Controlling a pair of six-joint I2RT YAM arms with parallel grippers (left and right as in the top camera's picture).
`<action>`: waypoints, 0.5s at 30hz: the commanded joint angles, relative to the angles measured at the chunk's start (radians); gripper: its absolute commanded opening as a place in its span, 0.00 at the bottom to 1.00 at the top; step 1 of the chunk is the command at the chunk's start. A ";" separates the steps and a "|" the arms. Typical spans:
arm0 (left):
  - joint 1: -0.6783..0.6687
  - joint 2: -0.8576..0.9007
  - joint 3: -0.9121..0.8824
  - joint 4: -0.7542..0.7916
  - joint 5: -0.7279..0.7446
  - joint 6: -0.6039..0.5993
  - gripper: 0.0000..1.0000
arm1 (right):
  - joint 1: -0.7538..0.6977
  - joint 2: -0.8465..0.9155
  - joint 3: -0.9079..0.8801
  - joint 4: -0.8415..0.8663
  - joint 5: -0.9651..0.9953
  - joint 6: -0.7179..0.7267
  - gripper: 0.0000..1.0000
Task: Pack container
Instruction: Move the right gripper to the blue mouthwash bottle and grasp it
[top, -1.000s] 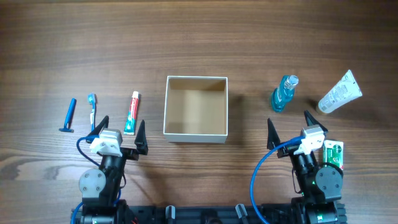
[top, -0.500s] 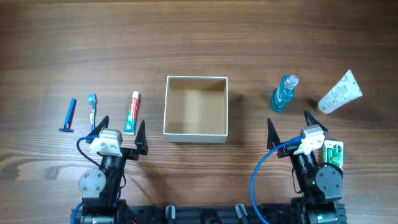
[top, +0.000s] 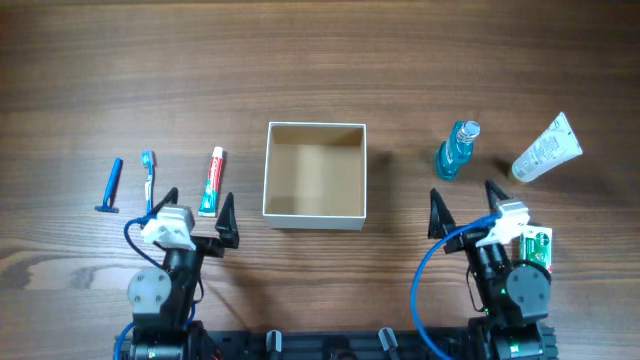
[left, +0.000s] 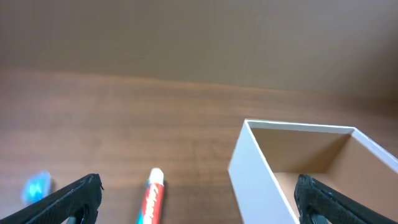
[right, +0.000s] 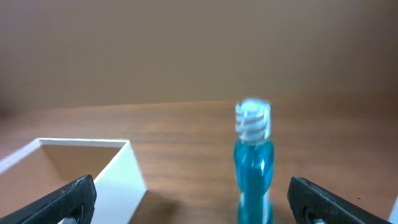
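Observation:
The container (top: 315, 213), a square open box with white walls and a tan inside, stands at the table's middle; it also shows in the left wrist view (left: 256, 174) and the right wrist view (right: 121, 177). My left gripper (top: 194, 211) is open and empty, just in front of a red-and-white toothpaste tube (top: 212, 181) (left: 150, 198). My right gripper (top: 465, 209) is open and empty, in front of an upright blue bottle (top: 456, 150) (right: 252, 168). A blue toothbrush (top: 149, 175) and a blue razor (top: 111, 186) lie at the left. A white tube (top: 546, 149) stands upright at the right.
A small green-and-white packet (top: 537, 247) lies beside the right arm's base. Blue cables loop near both arm bases at the table's front edge.
The right gripper has shifted and turned slightly; the left arm and all objects have not moved.

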 joint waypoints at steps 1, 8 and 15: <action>0.002 0.070 0.116 -0.109 0.035 -0.183 1.00 | 0.002 0.071 0.074 -0.099 -0.016 0.197 1.00; 0.002 0.382 0.557 -0.430 0.030 -0.171 1.00 | 0.002 0.323 0.441 -0.371 -0.016 0.101 1.00; 0.002 0.835 0.924 -0.782 0.031 -0.140 1.00 | 0.001 0.824 0.888 -0.724 -0.013 -0.058 1.00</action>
